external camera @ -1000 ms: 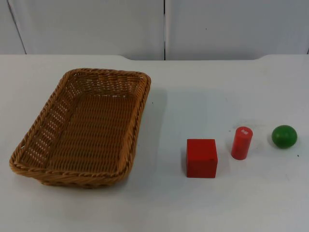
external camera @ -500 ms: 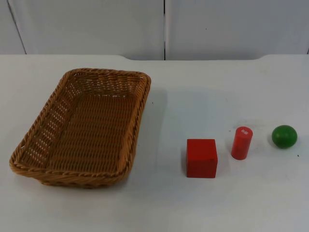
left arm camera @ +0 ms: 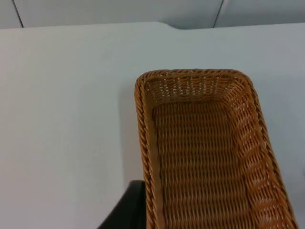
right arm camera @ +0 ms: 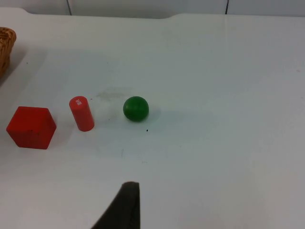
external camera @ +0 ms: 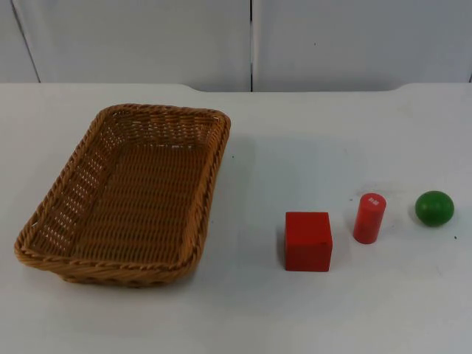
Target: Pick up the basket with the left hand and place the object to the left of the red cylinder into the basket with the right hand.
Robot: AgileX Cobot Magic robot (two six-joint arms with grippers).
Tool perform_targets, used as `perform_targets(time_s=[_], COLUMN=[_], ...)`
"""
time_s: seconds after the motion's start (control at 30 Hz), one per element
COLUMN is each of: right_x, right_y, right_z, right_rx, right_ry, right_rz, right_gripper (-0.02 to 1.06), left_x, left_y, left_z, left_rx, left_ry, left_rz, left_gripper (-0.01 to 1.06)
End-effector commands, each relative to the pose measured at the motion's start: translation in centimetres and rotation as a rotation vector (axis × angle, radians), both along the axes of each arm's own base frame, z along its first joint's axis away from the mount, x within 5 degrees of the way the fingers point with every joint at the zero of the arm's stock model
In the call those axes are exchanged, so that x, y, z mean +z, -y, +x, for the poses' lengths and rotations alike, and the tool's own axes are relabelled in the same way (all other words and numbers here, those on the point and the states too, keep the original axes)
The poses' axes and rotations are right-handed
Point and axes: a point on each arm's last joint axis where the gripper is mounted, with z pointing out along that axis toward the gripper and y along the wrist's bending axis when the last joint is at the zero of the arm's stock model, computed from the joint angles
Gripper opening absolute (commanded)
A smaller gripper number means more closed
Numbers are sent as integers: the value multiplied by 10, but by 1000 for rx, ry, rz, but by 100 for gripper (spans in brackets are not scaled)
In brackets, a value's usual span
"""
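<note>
White tabletop (external camera: 310, 310): basket (external camera: 129, 193) near left edge, long axis running front-back, nearest left gripper (left arm camera: 125, 210). Red cube (external camera: 308, 241) just left of red cylinder (external camera: 369, 218), ahead-left of right gripper (right arm camera: 121, 207). Jaw states: can't tell.

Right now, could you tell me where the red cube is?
In the top view, the red cube sits on the table just left of the red cylinder, right of the basket.
</note>
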Motion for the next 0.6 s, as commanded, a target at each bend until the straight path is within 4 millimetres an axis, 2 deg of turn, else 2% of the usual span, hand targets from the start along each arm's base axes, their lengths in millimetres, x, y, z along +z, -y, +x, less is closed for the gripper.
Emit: perform_targets(time_s=[0.0, 0.03, 0.2, 0.57], right_x=[0, 0, 0, 0], right_y=[0, 0, 0, 0], right_z=[0, 0, 0, 0], right_rx=[-1, -1, -1, -1], right_ry=[9, 9, 9, 9], right_rz=[-11, -11, -11, -11], right_gripper=[105, 105, 105, 105], left_x=[-2, -2, -21, -44], left_y=[1, 1, 1, 3], left_z=[22, 22, 54, 90], left_rx=[-1, -1, -4, -36], left_ry=[-25, -25, -117, -196], left_rz=[-12, -12, -13, -12], left_gripper=[105, 105, 105, 105])
